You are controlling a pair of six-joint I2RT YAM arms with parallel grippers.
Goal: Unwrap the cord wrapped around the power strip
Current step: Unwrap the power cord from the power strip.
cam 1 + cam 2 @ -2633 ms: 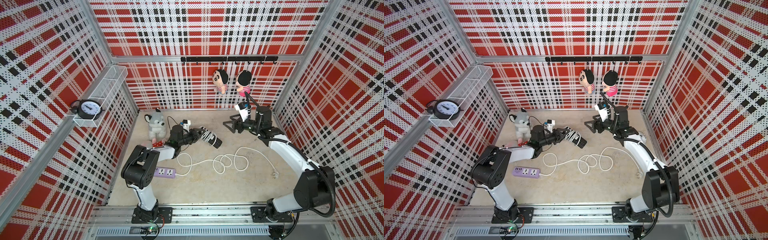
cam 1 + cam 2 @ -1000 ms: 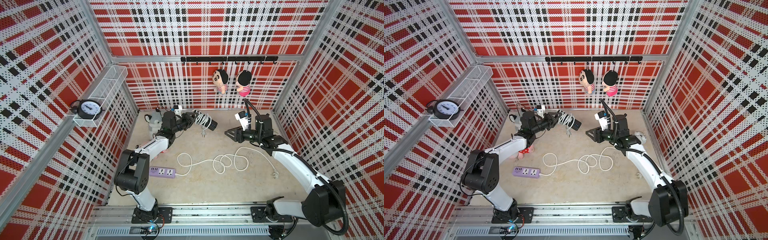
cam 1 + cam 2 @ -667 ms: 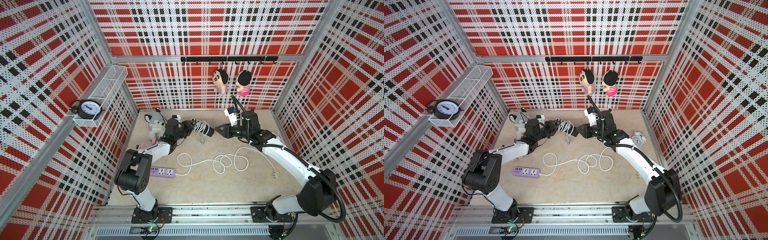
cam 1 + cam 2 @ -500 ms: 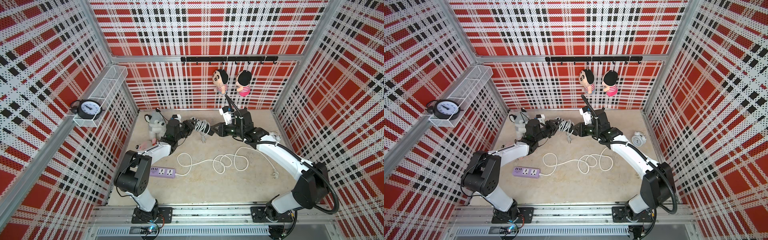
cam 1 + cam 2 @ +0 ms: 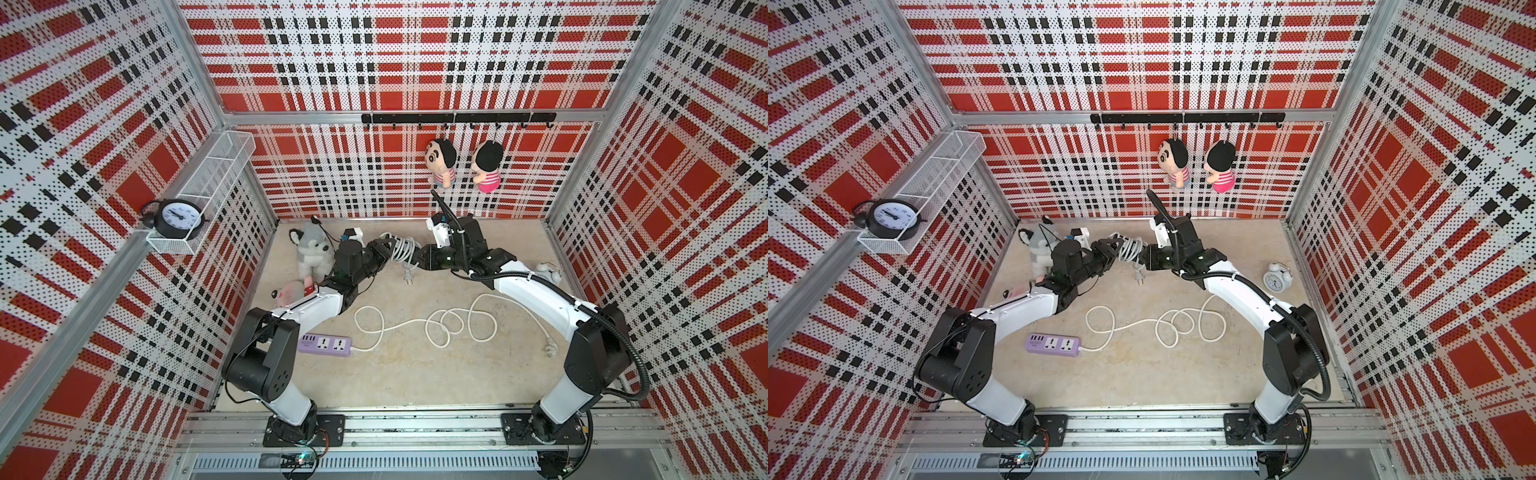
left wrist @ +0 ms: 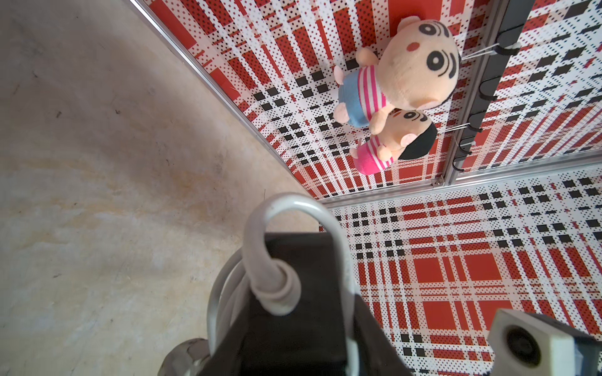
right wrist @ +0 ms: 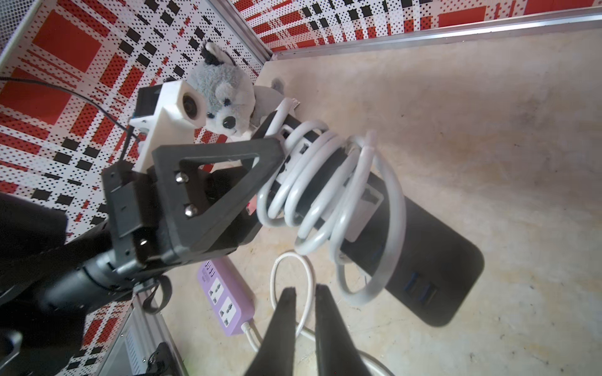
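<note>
Our left gripper clamps the power strip, cord coiled round it, aloft near twelve o'clock of the table; at its three o'clock we see our right gripper, jaws narrow, holding nothing.

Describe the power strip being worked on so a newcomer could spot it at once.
Start at the hook rail at the back and drop to well above the floor. There the left claw holds a black power strip in the air, white cord coiled around it and its plug dangling. The purple power strip lies flat on the floor, unwrapped.
</note>
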